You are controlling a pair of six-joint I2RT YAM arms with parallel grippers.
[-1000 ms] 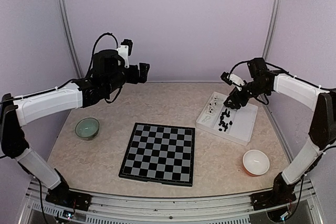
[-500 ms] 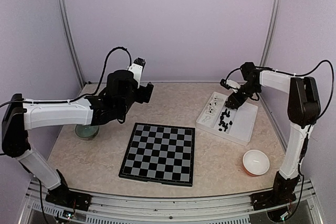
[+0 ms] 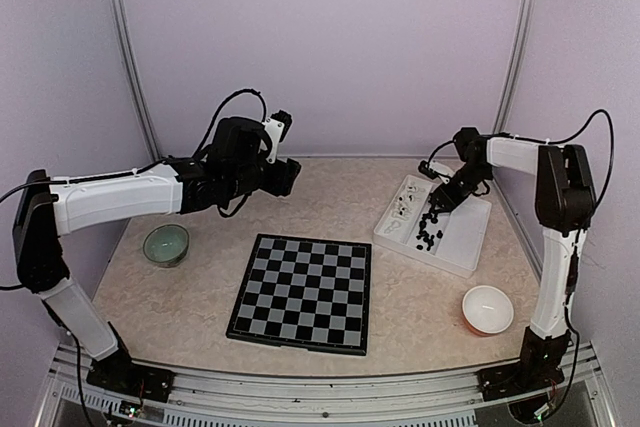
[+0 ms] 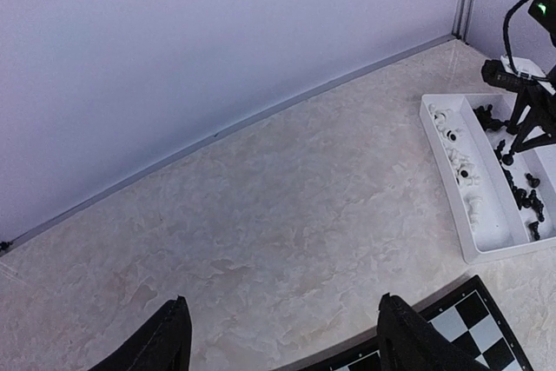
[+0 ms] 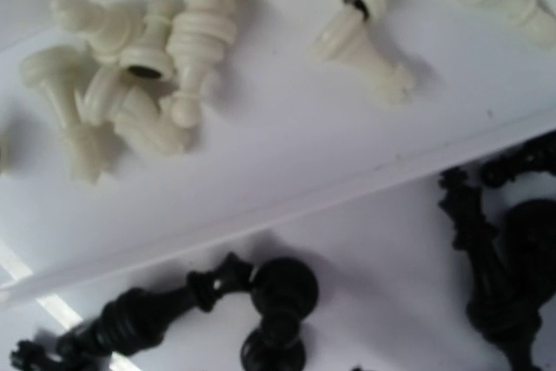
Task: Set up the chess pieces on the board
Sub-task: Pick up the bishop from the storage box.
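The board (image 3: 302,292) lies flat at the table's middle front with no pieces on it; its corner (image 4: 473,323) shows in the left wrist view. Black chess pieces (image 3: 428,232) (image 4: 521,188) lie in a heap in the white tray (image 3: 462,245). Close up, a black pawn (image 5: 282,301) lies on the tray floor beside another black piece (image 5: 143,319). My right gripper (image 3: 437,202) reaches down into the tray among the black pieces; its fingers do not show in its own wrist view. My left gripper (image 3: 285,175) (image 4: 282,301) hangs open over bare table behind the board, nothing between its fingers.
White pieces (image 5: 174,67) (image 3: 402,209) fill the tray's narrow compartment behind a divider wall (image 5: 287,206). A green bowl (image 3: 166,244) stands left of the board. An orange bowl (image 3: 487,309) stands at the front right. Walls close the table at the back and sides.
My left arm has swung right and lowered toward the back of the board. My right arm has folded in while its gripper has lowered into the tray.
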